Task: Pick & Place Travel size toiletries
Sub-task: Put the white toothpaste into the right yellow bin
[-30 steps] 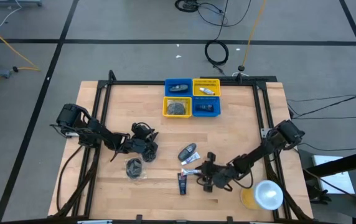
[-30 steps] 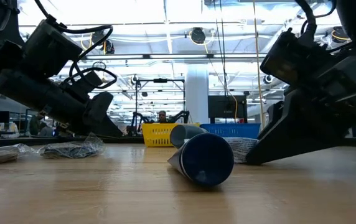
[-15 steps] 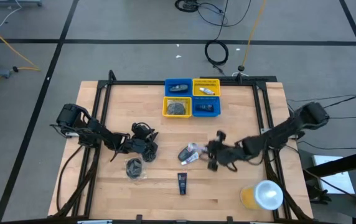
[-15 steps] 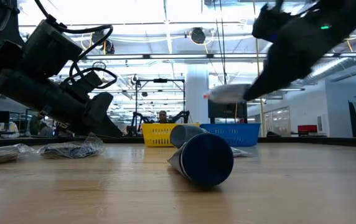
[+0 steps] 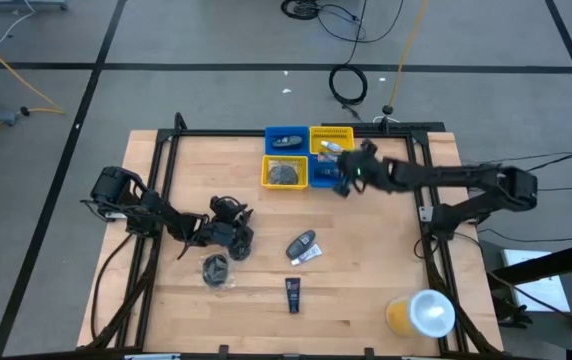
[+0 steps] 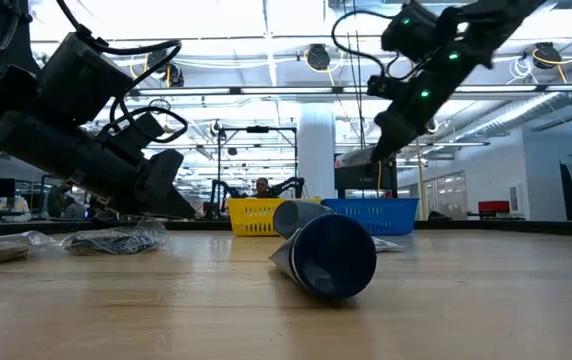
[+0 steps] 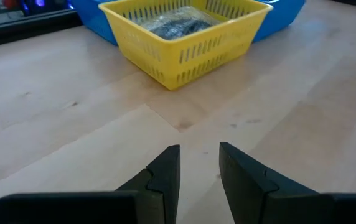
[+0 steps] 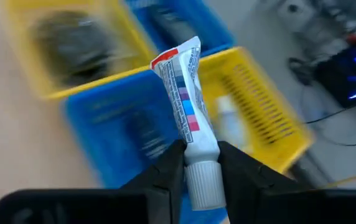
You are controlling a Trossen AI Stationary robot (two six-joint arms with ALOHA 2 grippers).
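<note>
Above the bins (image 5: 307, 156), right fingers (image 8: 165, 171) clamp a white mini tube (image 8: 186, 121); left fingers (image 7: 165, 174) stand slightly apart.

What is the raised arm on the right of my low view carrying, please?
Observer: The right gripper clamps a white mini tube between its fingers, cap end towards the wrist.
Operator: Where over the table is it?
Observer: Seen from above, it hangs at the right-hand side of the four bins.
Operator: Is the left gripper holding anything?
Observer: No. The left gripper has its fingers apart with nothing between them, over the bare table.
</note>
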